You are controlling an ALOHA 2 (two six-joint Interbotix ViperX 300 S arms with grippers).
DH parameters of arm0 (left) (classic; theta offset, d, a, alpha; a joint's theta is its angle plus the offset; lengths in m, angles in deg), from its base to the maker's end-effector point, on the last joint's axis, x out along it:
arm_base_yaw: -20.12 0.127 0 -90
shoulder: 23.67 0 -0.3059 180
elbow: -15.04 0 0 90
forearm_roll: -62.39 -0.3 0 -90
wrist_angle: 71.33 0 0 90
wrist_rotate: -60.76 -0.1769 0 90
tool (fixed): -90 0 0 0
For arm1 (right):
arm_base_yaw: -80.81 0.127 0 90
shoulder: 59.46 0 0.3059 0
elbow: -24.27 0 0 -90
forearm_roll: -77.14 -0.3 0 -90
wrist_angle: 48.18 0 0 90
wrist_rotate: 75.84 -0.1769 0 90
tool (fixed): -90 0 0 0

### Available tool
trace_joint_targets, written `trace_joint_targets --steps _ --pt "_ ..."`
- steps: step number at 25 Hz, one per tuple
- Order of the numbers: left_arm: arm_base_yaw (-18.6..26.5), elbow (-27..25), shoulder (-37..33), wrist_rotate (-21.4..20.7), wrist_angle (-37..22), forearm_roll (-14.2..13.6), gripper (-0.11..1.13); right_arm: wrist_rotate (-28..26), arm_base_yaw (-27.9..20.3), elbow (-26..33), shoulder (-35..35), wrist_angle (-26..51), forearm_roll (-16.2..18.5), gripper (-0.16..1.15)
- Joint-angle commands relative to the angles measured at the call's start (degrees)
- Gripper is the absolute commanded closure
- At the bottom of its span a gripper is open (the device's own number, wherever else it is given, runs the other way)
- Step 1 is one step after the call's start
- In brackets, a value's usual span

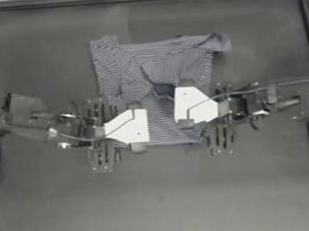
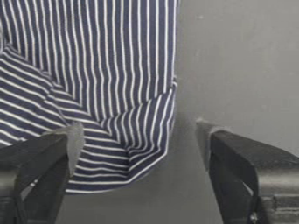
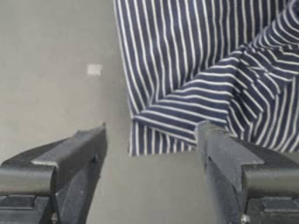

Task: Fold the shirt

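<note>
Shirt (image 1: 156, 83) fabric, finely striped in navy and white, lies partly folded and rumpled a little above the middle of the dark worktop (image 1: 162, 196). Its lower portion sits between my two hands.

My left fingers (image 1: 127, 127) come in from the left and hover over the shirt's lower left corner. They are spread wide and hold nothing; in the left wrist view one finger (image 2: 41, 166) stands over a rounded striped hem (image 2: 134, 153), the other over bare worktop.

My right fingers (image 1: 195, 105) come in from the right over the shirt's right edge, near the dark collar (image 1: 164, 91). They too are wide apart and empty, straddling a straight cloth edge (image 3: 163, 140) with a creased fold above it.

What could go wrong, as I judge it: closing on the top layer alone would drag the fold apart, since the cloth is stacked and soft. Pinching too near the edge could let the fabric slip free as I lift. Uneven lifting between my two hands might skew the fold.

My white wrist housings cover much of the shirt's lower part from above. I cannot count the layers beneath me, nor tell whether my fingertips touch cloth.
</note>
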Motion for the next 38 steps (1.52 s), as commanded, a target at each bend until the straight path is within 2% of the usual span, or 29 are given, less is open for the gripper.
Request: trace_joint_targets --steps 1,22,24,26,30,31,32,33,36,38 --pt "0.53 1.05 -0.44 0.00 0.44 0.18 -0.01 0.09 0.09 0.53 -0.79 -1.14 -0.26 0.06" --pt "4.57 1.14 4.31 0.26 0.35 0.35 0.04 -0.18 -0.18 -0.26 -8.70 -4.39 -0.44 0.10" --pt "4.66 1.14 4.31 0.26 0.35 0.35 0.12 -0.26 -0.18 -0.62 -8.70 -4.39 -0.44 0.17" --pt "4.83 1.14 4.31 0.26 0.35 0.35 0.29 -0.70 -0.18 -0.97 -8.70 -4.48 -0.44 0.31" --pt "4.92 1.14 4.22 -0.44 0.09 0.26 0.91 -1.49 0.18 -1.58 -8.70 -4.13 0.88 0.85" --pt "4.66 1.14 4.13 -1.05 0.26 0.09 1.04 -1.76 0.35 -1.67 -8.61 -4.04 1.41 0.96" --pt "4.48 1.14 4.04 -1.58 0.26 0.26 1.12 -1.93 0.26 -1.67 -8.70 -3.87 1.58 1.03" --pt "4.48 1.14 3.87 -1.85 0.26 0.35 1.10 -2.37 0.44 -1.67 -8.70 -3.87 2.11 1.03" --pt "4.22 1.14 3.08 -1.67 0.09 0.53 0.94 -3.60 0.70 -1.49 -8.17 -3.69 2.20 0.92" --pt "3.78 1.14 2.11 -1.76 0.09 1.23 0.95 -3.87 1.23 -1.49 -7.29 -2.99 2.02 0.92"
